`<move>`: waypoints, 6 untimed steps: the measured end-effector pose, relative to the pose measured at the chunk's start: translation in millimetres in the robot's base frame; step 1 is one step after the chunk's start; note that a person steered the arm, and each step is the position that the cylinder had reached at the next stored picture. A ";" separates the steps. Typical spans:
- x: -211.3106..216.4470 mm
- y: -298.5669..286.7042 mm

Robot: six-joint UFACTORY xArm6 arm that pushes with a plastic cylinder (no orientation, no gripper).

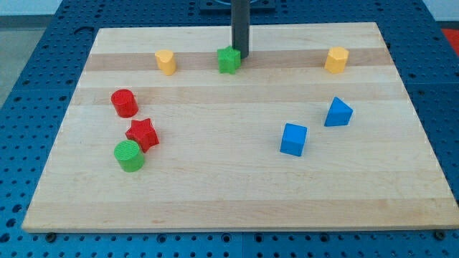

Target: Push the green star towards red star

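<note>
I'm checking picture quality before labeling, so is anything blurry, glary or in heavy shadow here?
Camera view: evenly lit and sharp; the green star and red star have crisp edges. Shadows under the blocks are faint, with no glare on the board. My tip is in focus, at the green star's upper right; the rod's top is cropped.

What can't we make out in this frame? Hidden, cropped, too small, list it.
- Camera view: the arm above the rod is cut off by the view's top edge.
- My tip sits at the green star's upper right; actual contact cannot be told.
- Red star: its lower-left edge is covered by the green cylinder.
- The yellow blocks are too small to tell their exact shape.
</note>
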State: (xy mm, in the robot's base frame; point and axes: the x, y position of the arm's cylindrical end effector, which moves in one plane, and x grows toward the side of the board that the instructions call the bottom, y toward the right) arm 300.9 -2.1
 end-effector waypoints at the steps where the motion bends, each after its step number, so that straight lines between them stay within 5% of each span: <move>1: 49.6 -5.8; 3: 75.9 -2.1; 4: 36.2 31.8; 6: 13.5 -25.3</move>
State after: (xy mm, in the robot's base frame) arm 314.4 -27.4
